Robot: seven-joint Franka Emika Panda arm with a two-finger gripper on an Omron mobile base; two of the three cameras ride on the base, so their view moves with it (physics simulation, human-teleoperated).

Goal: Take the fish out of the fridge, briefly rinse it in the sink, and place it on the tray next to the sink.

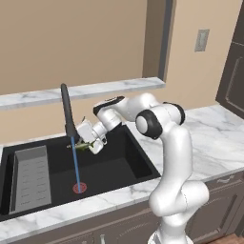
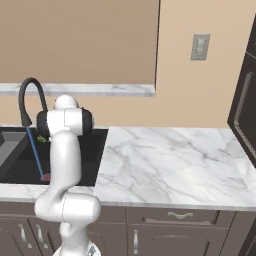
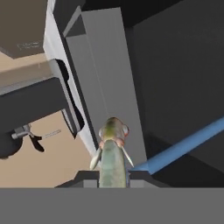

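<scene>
My gripper (image 1: 88, 141) hangs over the black sink (image 1: 136, 162), shut on the fish (image 1: 82, 146). The fish is slender and greenish-silver. In the hand view the fish (image 3: 113, 153) points away from the gripper (image 3: 113, 178), head outward, with the blue water stream (image 3: 183, 146) touching its side. The stream (image 1: 75, 164) falls from the tall black faucet (image 1: 66, 109) to the drain (image 1: 79, 188). In the right base view the arm covers the gripper, and a green bit of the fish (image 2: 42, 139) shows beside the stream (image 2: 36, 152). The tray is out of view.
A grey ribbed rack (image 1: 31, 178) lies in the left part of the basin. White marble counter (image 2: 170, 155) stretches to the right of the sink. A tall dark brown panelled door (image 1: 233, 71) stands at the far right. A marble ledge (image 1: 95, 89) runs behind the faucet.
</scene>
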